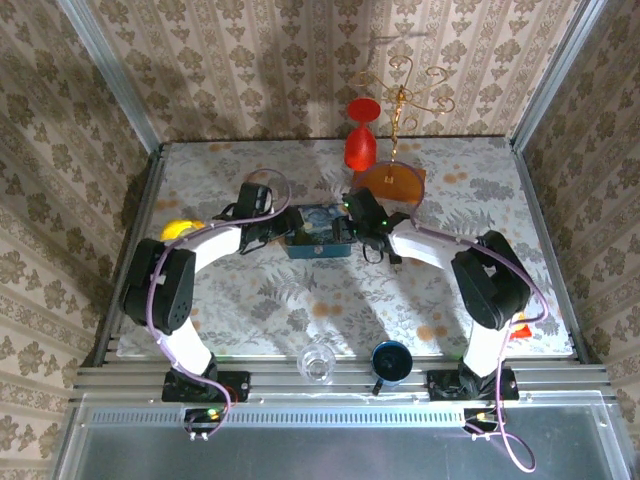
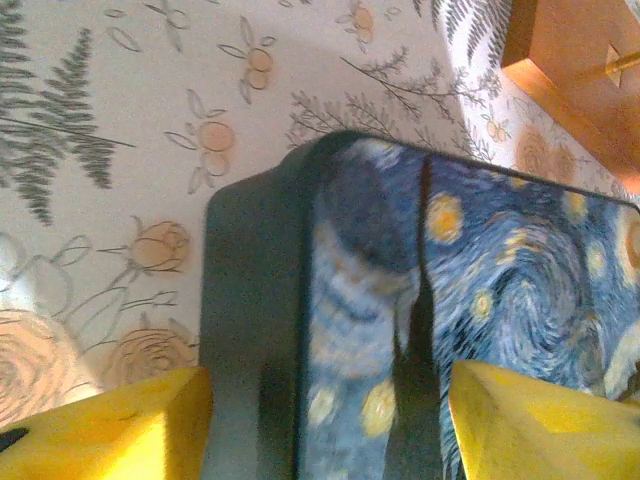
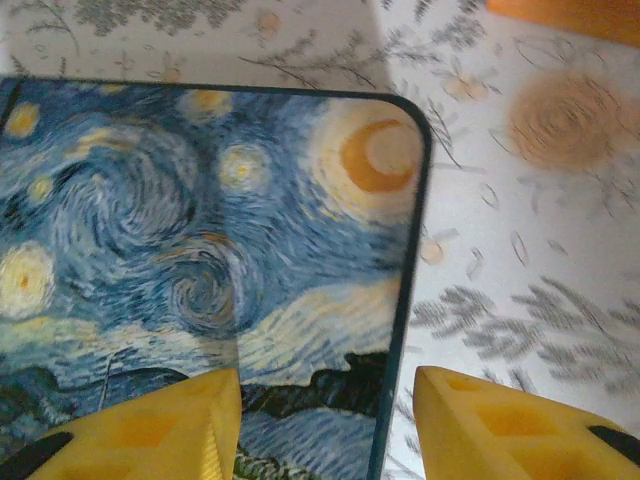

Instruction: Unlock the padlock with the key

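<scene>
1. Has both arms bent inward over the floral tablecloth (image 1: 250, 300), meeting at a blue swirl-painted tin (image 1: 318, 232) a little beyond mid-table.
2. Seen from above, puts the left gripper (image 1: 275, 228) at the tin's left end and the right gripper (image 1: 352, 225) at its right end, each close against the tin.
3. Through the left wrist camera, shows the left gripper (image 2: 325, 430) spread wide. One of the yellow fingers (image 2: 110, 425) sits over the cloth just beside the tin's dark side wall, the other over the painted lid.
4. Straddles the tin's rounded corner that way and pinches nothing; cannot tell whether either pad touches the metal.
5. Through the right wrist camera, shows the right gripper (image 3: 328, 430) spread as well. One yellow finger (image 3: 150, 430) is above the lid's lower swirls, the other above bare cloth past the tin's edge.
6. Straddles that edge below the corner painted with an orange crescent moon, again with nothing clamped.
7. Cannot tell where the padlock or the key lies: too small to pick out around the tin.
8. Behind the tin, has a red goblet (image 1: 361, 140), an orange plate (image 1: 392, 183) and a gold wire stand (image 1: 405, 95).
9. Left of the left arm, has a yellow round object (image 1: 180, 228).
10. At the near edge, between the arm bases, has a clear glass (image 1: 318, 362) and a dark blue mug (image 1: 390, 360).
</scene>
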